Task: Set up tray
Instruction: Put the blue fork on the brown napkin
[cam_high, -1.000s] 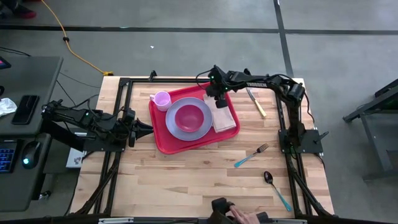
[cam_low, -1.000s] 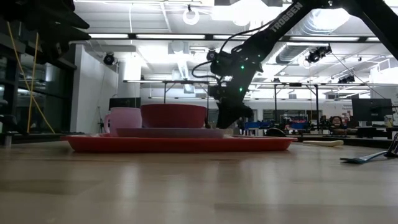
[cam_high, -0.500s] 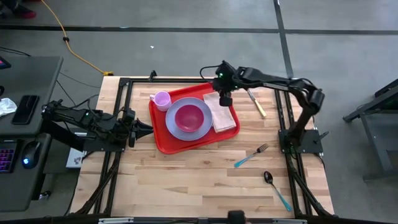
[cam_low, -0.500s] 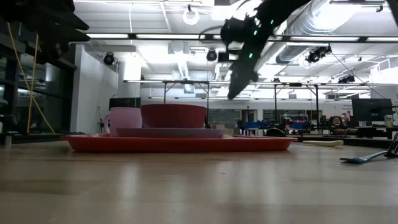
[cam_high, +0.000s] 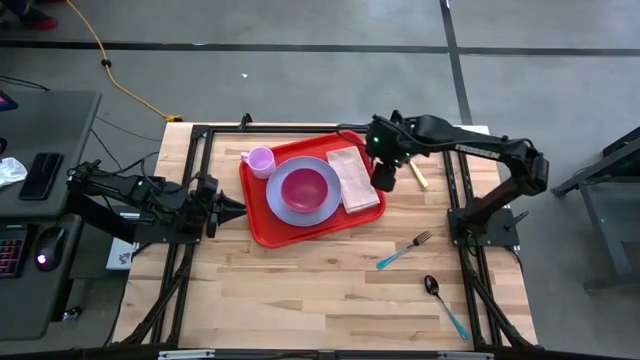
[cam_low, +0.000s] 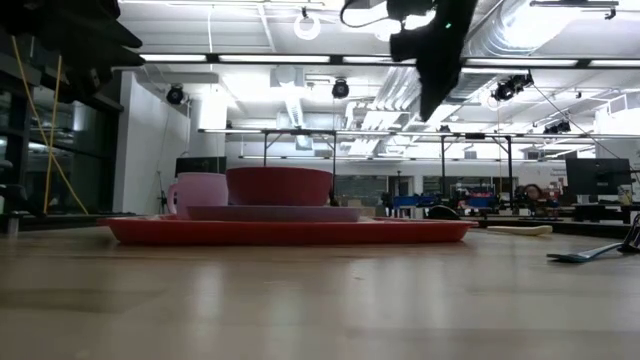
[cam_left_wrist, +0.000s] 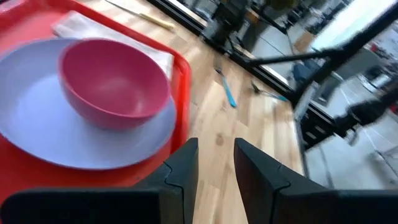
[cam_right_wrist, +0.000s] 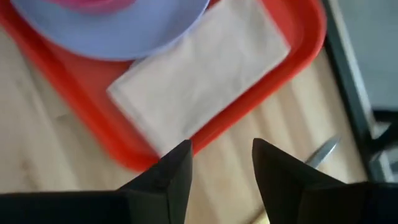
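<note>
**Setting the Tray: Cutlery Yet to Come**

Hovering my right tool (cam_high: 385, 178) above the bench (cam_high: 300, 290), just off the tray's right rim, I carry nothing, its fingers parted and empty. The red tray (cam_high: 262, 222) lies flat toward the bench's far side, bearing a lavender plate (cam_high: 285, 210) with a pink bowl (cam_high: 303, 187) on it, a pink cup (cam_high: 260, 160) at one corner and a folded napkin (cam_high: 355, 180) along the right side. My left tool (cam_high: 222, 210) waits at the bench's left edge, near the tray, fingers slightly apart and empty. A knife (cam_high: 416, 172), a fork (cam_high: 404, 251) and a spoon (cam_high: 444, 304) lie off the tray, to its right. I judge the tray stiff, light and smooth-surfaced; loaded as it is, it is best gripped by its raised rim and kept level.
</note>
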